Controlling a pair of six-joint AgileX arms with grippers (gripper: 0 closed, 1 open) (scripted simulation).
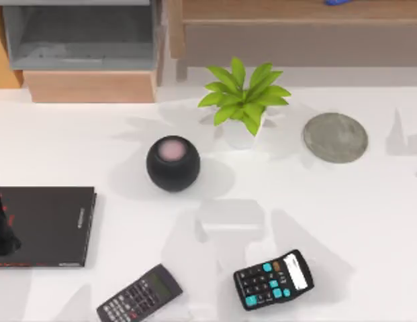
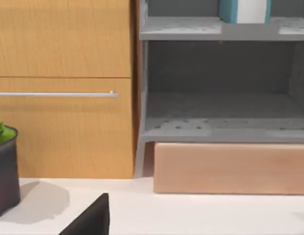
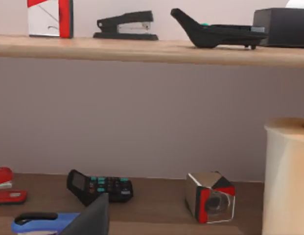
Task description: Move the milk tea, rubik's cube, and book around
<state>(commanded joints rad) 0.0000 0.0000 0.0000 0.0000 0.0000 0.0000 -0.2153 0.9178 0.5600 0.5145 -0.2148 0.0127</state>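
— Where's the milk tea [image 3: 285,178]?

— In the right wrist view, close up: a tall peach-beige cup with an orange-tan lid, upright, near a small cube. The right tool [image 3: 93,216] shows as a dark wedge short of it. I cannot tell whether that tool is apart or together.

— How would it handle, d'you reckon?

— Smooth, round walls, likely slippery, and top-heavy with drink inside. I'd take it around the middle of the body, below the lid, and keep it upright; squeeze hard and the thin wall may give.

— And that cube?

— Silver, red and dark faces, hard-edged, on the brown shelf board beside a black calculator [image 3: 99,186]. A printed box, not the rubik's cube [image 3: 210,196]. Light and stiff; flat opposite faces suit a grip.

— The book?

— The book [image 2: 228,10] stands upright on the upper grey shelf [image 2: 181,28] in the left wrist view: teal cover, white page edges. Stiff and probably heavy; clamp across the covers near the spine.

— The left tool?

— The left tool [image 2: 90,219] is low over the white tabletop [image 1: 369,221], well short of that shelf; apart or together, I cannot tell. From above, the left arm [image 1: 1,221] lies over a thin black book [image 1: 50,225].
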